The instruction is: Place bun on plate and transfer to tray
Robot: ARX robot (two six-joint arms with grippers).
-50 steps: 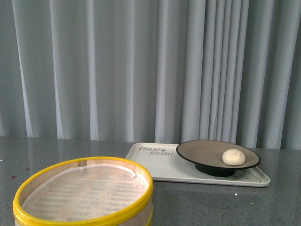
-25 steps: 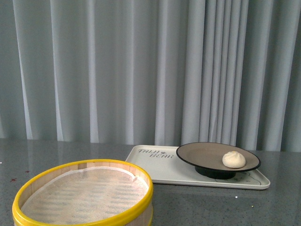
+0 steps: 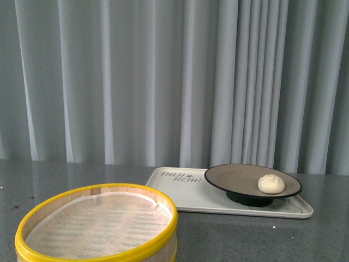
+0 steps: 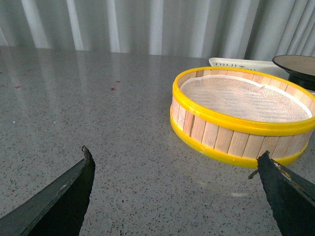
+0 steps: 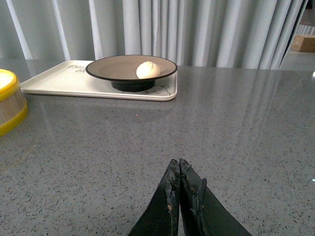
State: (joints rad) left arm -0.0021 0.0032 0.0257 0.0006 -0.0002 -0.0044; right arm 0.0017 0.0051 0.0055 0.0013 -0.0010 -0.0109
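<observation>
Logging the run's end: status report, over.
Left hand open, right hand shut, both empty. Cream-white pleated bun on beige black-rimmed plate, plate on cream rectangular tray. Nothing in the way.

The left claw (image 4: 174, 164) hangs with its fingers spread wide, while the right claw (image 5: 179, 169) is pressed closed, empty.

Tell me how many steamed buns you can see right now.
1. The bun sits on the plate, toward its right side in the front view; the plate stands on the tray. The steamer basket shows only its liner, no buns.
</observation>
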